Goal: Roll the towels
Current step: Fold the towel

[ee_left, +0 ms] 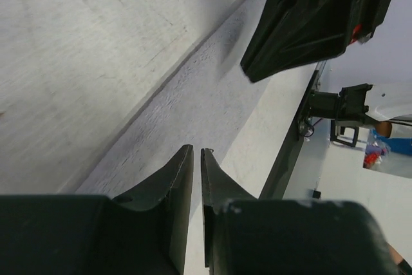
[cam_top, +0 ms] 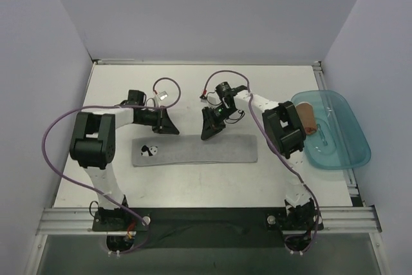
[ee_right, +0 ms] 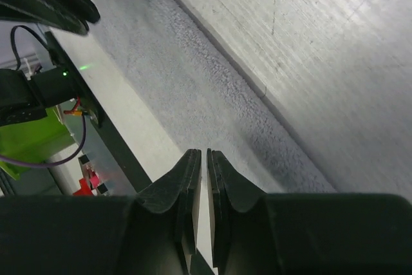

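The left claw (ee_left: 196,152) has its two dark, matte wedge-shaped fingers (ee_left: 182,175) drawn almost together, with only a thin slit between the tips and nothing in it. The right claw (ee_right: 203,153) is the same, its tapered black fingers (ee_right: 187,172) nearly meeting and empty. Both claws point down at the far long edge of the light grey towel (cam_top: 206,149), the left one toward the towel's left half and the right one near its middle. Whether either tip touches the cloth cannot be told. The left forearm runs level from its raised elbow near the left edge of the worktop (cam_top: 193,188) and reaches rightward. The right arm rises from its base, bends at a bulky black elbow near the right edge, then doubles back leftward and tips its wrist down. A purple cable (cam_top: 51,127) loops along the left arm. The grey towel lies flat and unrolled in the middle of the worktop as a long, narrow rectangle, with its long sides parallel to the near edge. Its surface is a fine nubby pile, and a small black-and-white mark (cam_top: 149,151) sits near its left end. The worktop is smooth, white and faintly scratched. The rust-brown towel (cam_top: 308,119) sits at the left end of the translucent teal tray (cam_top: 351,159), an oval plastic dish at the right edge, and the right elbow partly hides it.
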Controlling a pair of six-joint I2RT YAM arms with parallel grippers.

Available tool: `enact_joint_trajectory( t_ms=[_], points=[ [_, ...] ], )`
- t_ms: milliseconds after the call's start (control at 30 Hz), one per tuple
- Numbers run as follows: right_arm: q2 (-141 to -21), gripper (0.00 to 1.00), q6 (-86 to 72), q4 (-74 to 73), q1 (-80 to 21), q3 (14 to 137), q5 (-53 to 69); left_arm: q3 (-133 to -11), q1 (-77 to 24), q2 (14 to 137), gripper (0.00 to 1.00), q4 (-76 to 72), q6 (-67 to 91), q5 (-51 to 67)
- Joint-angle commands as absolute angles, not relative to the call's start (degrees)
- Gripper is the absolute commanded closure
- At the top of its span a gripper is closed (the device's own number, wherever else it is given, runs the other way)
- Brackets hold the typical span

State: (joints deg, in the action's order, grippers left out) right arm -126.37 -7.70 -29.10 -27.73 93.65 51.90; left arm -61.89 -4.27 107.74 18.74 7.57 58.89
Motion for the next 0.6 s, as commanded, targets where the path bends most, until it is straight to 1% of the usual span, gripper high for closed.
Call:
enact_joint_trajectory(
  t_ms=[0,100,200,433,567],
  points=[
    [-128.75,0.89,-9.05,-29.71,-28.21,95.36,49.93,-62.84,-7.29,111.61,0.80,10.81,14.32,58.19],
    [-129.72,0.90,-8.26,-29.71,-26.82,94.31,48.60,-63.54,-7.30,115.91,0.83,11.51,14.50,56.34],
    [-130.08,0.90,-7.65,-29.79,-24.62,92.64,49.74,-64.25,-5.29,117.33,0.84,16.42,10.38,54.23],
    [-127.53,0.89,-3.61,-30.32,-18.99,86.75,51.33,-62.23,2.71,118.30,0.86,23.11,0.81,52.65],
    [-125.86,0.89,-0.80,-32.07,-15.48,84.38,51.07,-62.58,4.22,118.13,0.86,26.71,-3.16,52.39]
  ],
)
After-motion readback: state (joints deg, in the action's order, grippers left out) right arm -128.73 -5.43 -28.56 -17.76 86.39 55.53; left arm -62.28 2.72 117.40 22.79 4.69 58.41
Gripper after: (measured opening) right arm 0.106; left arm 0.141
